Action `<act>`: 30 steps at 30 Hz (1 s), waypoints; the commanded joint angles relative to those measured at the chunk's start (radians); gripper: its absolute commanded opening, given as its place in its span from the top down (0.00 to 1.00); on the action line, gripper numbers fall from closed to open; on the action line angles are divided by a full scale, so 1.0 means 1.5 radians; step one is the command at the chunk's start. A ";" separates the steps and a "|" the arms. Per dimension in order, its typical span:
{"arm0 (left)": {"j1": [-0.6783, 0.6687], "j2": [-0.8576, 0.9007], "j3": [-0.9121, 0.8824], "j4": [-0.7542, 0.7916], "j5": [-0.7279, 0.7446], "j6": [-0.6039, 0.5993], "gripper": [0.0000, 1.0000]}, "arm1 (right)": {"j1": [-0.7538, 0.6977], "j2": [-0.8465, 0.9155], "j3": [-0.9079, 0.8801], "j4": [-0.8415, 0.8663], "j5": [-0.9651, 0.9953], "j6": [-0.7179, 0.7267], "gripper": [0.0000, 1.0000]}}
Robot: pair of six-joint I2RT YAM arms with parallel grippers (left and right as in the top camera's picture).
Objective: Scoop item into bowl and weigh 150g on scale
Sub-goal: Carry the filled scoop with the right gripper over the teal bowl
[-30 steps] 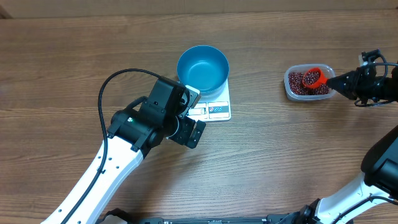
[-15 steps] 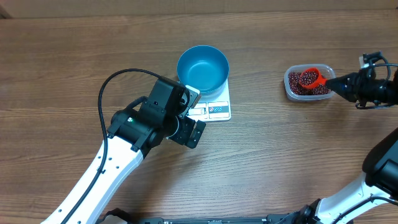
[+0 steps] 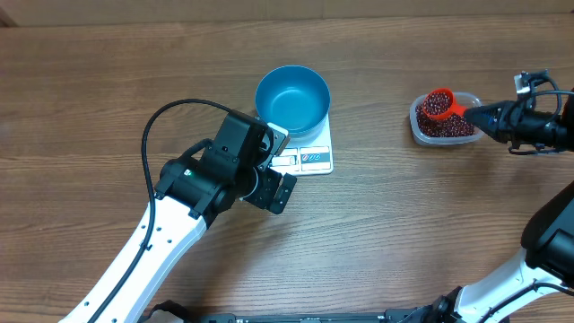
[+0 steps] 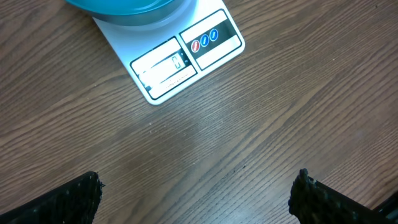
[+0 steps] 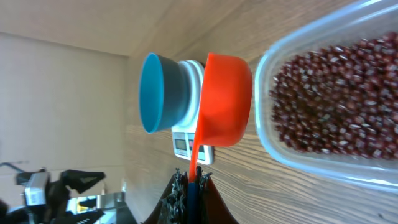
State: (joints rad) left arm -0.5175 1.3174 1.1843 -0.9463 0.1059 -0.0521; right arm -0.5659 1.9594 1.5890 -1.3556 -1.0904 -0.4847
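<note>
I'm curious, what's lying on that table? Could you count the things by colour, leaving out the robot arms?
Blue: 1, the bowl
White: 1, the scale
Orange-red: 1, the scoop
Clear: 1, the tub holding red-brown beans
Total: 4

Overhead: looked straight down on whole table (image 3: 404,224). Left wrist: stared down, close above scale (image 4: 186,59). Right wrist: faced left, low, also caught scale, bowl (image 5: 155,93).
</note>
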 commanded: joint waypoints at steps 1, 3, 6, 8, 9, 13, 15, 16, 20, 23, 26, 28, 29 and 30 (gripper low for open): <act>-0.003 -0.002 0.002 0.001 0.011 0.001 0.00 | 0.008 0.008 -0.005 -0.005 -0.068 -0.015 0.96; -0.003 -0.002 0.002 0.001 0.011 0.001 0.01 | 0.020 0.008 -0.005 -0.009 -0.073 -0.015 0.97; -0.003 -0.002 0.002 0.001 0.011 0.001 0.00 | 0.050 0.008 -0.005 -0.008 -0.079 -0.015 0.96; -0.003 -0.002 0.002 0.001 0.011 0.001 0.00 | 0.079 0.008 -0.005 -0.005 -0.093 -0.015 0.96; -0.003 -0.002 0.002 0.001 0.011 0.000 0.00 | 0.093 0.008 -0.005 -0.001 -0.098 -0.015 0.96; -0.003 -0.002 0.002 0.001 0.011 0.001 0.00 | 0.158 0.007 -0.002 0.030 -0.129 -0.014 0.97; -0.003 -0.002 0.002 0.001 0.011 0.001 0.00 | 0.190 0.007 0.001 0.049 -0.155 -0.011 0.96; -0.003 -0.002 0.002 0.001 0.011 0.001 0.00 | 0.203 0.007 0.004 0.057 -0.164 -0.009 0.96; -0.003 -0.002 0.002 0.001 0.011 0.001 0.00 | 0.261 0.007 0.028 0.085 -0.169 0.026 0.97; -0.003 -0.002 0.002 0.001 0.011 0.001 0.00 | 0.305 0.007 0.049 0.131 -0.156 0.082 0.97; -0.003 -0.002 0.002 0.001 0.011 0.001 0.00 | 0.347 0.007 0.067 0.181 -0.108 0.152 0.97; -0.003 -0.002 0.002 0.001 0.011 0.001 0.00 | 0.372 0.007 0.077 0.205 -0.090 0.169 0.96; -0.003 -0.002 0.002 0.001 0.011 0.001 0.00 | 0.382 0.007 0.082 0.215 -0.088 0.169 0.96; -0.003 -0.002 0.002 0.001 0.011 0.001 0.00 | 0.389 0.007 0.084 0.222 -0.089 0.169 0.96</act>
State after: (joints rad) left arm -0.5175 1.3174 1.1843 -0.9463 0.1062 -0.0521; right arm -0.0170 1.9594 1.6737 -1.0424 -1.2430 -0.2916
